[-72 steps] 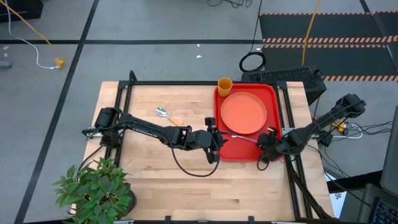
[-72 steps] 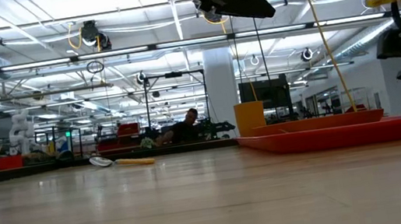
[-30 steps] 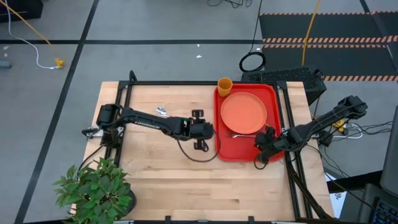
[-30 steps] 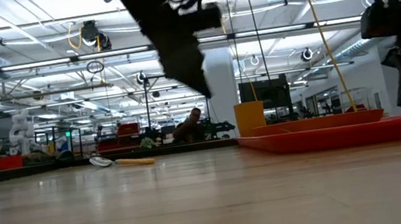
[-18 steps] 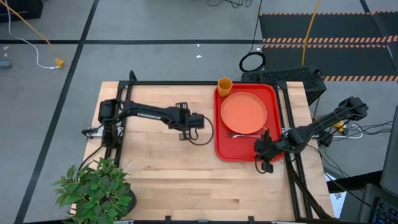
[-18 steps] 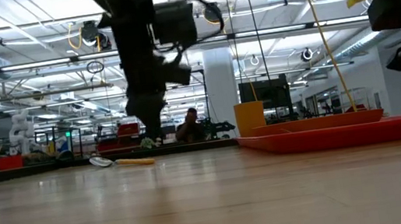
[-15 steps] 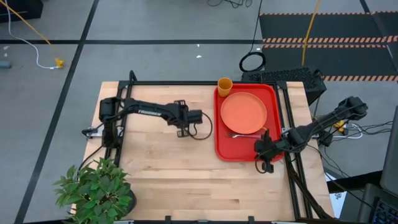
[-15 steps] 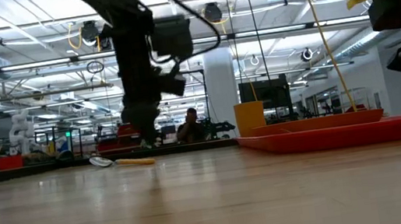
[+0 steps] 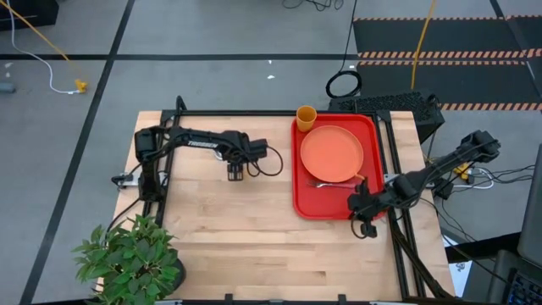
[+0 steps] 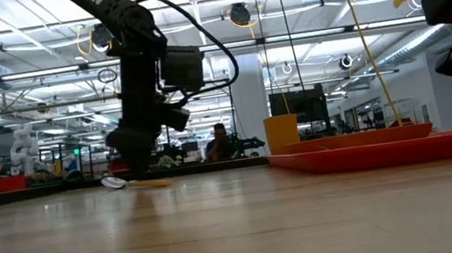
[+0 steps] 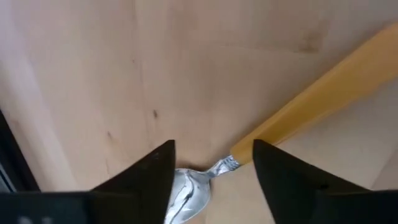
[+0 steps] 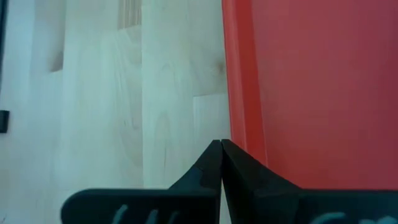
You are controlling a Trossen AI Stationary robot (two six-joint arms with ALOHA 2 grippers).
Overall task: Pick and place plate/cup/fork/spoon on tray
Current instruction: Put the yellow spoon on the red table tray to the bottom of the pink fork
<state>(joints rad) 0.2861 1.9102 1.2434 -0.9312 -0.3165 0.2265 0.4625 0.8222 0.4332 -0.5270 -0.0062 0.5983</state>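
A: From above, what's on the tray?
B: The plate fills its middle, the cup stands at its far left corner, and the fork lies just beside the plate's near edge. The left gripper hangs over the bare bench; the spoon is hidden under it.

A: And the low view?
B: The left arm reaches down beside the spoon, which lies flat on the wood.

A: Left wrist?
B: Its fingers are spread apart, holding nothing, with the spoon's neck between them.

A: Right wrist?
B: The right gripper has its fingers pressed together, empty, over the tray's near right rim.
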